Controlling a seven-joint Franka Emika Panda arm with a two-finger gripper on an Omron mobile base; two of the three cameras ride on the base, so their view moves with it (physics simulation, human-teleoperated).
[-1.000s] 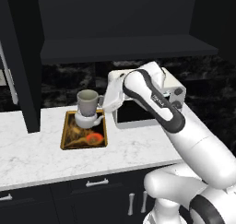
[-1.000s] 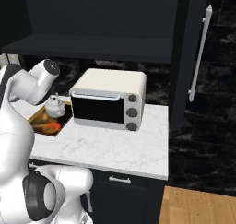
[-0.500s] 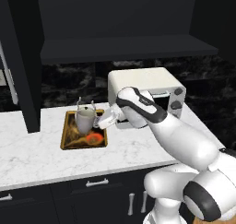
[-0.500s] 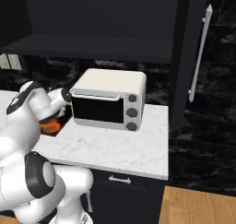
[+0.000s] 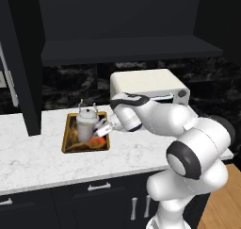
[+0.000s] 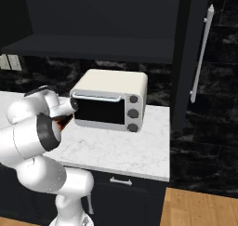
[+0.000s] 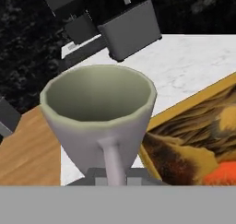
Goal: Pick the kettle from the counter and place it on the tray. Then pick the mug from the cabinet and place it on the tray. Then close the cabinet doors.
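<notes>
cabinet door, left (image 5: pixel 10 77): seen swung open at the left edge, silver bar handle showing; judged left open because closing comes last.
tray (image 5: pixel 70 136): laid flat on the counter left of the toaster oven, patterned face up, orange-red spot near its front right corner.
kettle (image 5: pixel 87 116): seen set on the tray at the back, wire handle arched up; judged already delivered.
mug (image 7: pixel 99 112): held by its side handle, upright, greenish inside facing the hand camera; positioned over the tray's near edge, partly over counter. Whether it was touching the tray could not be told.
gripper (image 5: pixel 104 127): brought in low from the right, jaws nearly closed and pinched on the mug's handle; handle grip judged chosen to keep the cup level for set-down.
step: mug placement judged almost done, release not yet made.
toaster oven (image 6: pixel 109 99): cream box with dark glass door and three knobs, just right of the tray; arm was routed in front of it.
cabinet (image 5: pixel 127 46): black upper unit, dark inner shelf exposed.
cabinet door, right (image 6: pixel 200 57): stood open at the right, long silver handle visible.
counter (image 6: pixel 121 146): white marble, faint grey veins, dark drawers below.
room: black veined backsplash, wood floor at lower right.
</notes>
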